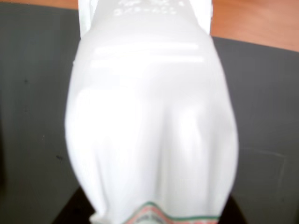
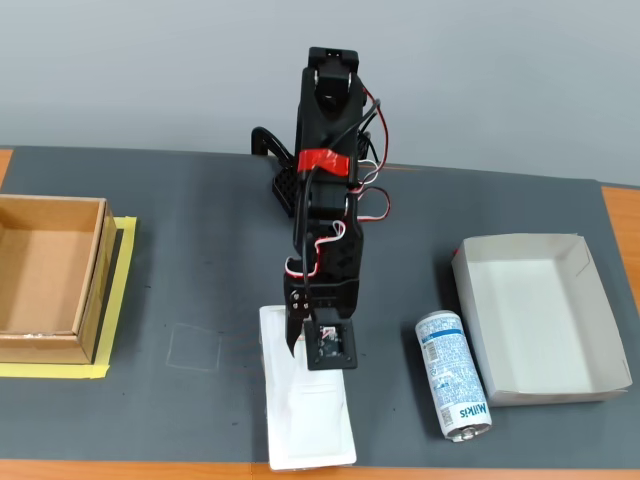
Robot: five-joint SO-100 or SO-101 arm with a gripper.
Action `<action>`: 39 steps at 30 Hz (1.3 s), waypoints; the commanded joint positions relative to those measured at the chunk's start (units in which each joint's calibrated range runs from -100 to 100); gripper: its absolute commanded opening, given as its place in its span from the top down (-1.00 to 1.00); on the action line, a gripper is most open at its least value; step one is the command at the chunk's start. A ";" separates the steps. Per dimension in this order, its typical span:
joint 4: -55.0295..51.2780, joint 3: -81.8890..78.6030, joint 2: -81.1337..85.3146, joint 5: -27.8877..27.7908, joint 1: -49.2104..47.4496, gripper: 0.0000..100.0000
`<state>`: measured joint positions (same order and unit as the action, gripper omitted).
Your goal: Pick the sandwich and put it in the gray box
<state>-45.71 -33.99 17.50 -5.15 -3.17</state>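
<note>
The sandwich (image 2: pixel 310 420) is a white wedge pack lying flat on the dark mat near the front edge. In the wrist view it (image 1: pixel 149 116) fills most of the frame, with its printed label at the bottom edge. My gripper (image 2: pixel 305 355) points down over the far end of the pack. Its jaws are closed on the pack's raised middle, and dark fingers (image 1: pixel 70 212) show at the bottom corners of the wrist view. The pack rests on the mat. The gray box (image 2: pixel 530 310) stands empty at the right.
A white-and-blue drink can (image 2: pixel 452 375) lies between the sandwich and the gray box. A deeper brown cardboard box (image 2: pixel 40 270) sits at the left on yellow tape (image 2: pixel 120 300). The orange table edge (image 1: pixel 261 23) shows beyond the mat.
</note>
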 commanded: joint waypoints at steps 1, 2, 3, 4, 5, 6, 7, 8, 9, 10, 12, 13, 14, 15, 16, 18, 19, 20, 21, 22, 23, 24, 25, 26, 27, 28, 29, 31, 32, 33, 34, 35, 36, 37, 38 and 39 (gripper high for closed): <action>-0.30 1.20 6.02 -0.14 -0.30 0.96; -0.30 1.20 6.96 -0.08 -0.30 0.96; -0.47 1.20 7.97 -0.08 -0.37 0.96; -1.08 1.38 9.08 -0.08 -0.60 0.96; -1.69 1.38 10.26 -0.08 -1.12 0.96; -2.30 1.38 11.62 -0.14 -1.64 0.96; -2.90 1.38 12.89 -0.14 -2.02 0.96; -3.51 1.38 14.08 -0.08 -2.54 0.96; -4.03 1.38 15.18 -0.08 -3.28 0.96; -4.47 1.38 16.28 -0.08 -4.03 0.96; -5.25 1.47 18.23 -0.03 -5.67 0.96; -5.60 1.65 19.17 -0.03 -6.72 0.96; -5.60 1.65 20.01 -0.03 -7.76 0.96; -5.60 1.74 20.95 -0.03 -8.73 0.96; -5.51 1.83 21.79 -0.03 -9.92 0.97; -5.51 2.11 23.24 0.02 -12.53 0.97; -5.51 2.11 23.74 0.02 -13.95 0.97; -5.42 2.20 24.25 0.02 -15.29 0.97; -5.25 2.20 24.68 0.02 -16.79 0.97; -4.99 2.20 25.02 0.02 -18.20 0.97; -4.73 2.29 25.27 0.02 -19.70 0.97; -4.64 2.29 25.61 0.02 -21.19 0.97; -4.64 2.29 25.78 0.02 -22.75 0.97; -4.64 2.38 25.95 0.02 -24.25 0.97; -4.55 2.38 26.03 0.02 -25.59 0.97; -4.55 2.38 26.03 0.02 -26.78 0.97; -4.55 2.38 26.12 0.02 -27.98 0.97; -4.55 2.38 26.12 0.07 -30.29 0.97; -4.03 2.38 25.95 0.07 -31.33 0.97; -3.16 2.38 25.86 0.07 -32.30 0.97; -1.95 2.38 25.61 0.07 -33.12 0.97; -0.56 2.38 25.44 0.07 -33.94 0.97; 0.74 2.38 25.27 0.07 -34.69 0.97; 1.87 2.38 25.19 0.02 -35.44 0.97; 2.74 2.38 25.10 0.02 -36.18 0.97; 3.35 2.38 25.02 0.02 -36.78 0.97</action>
<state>-45.01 -34.08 41.38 -5.30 -38.32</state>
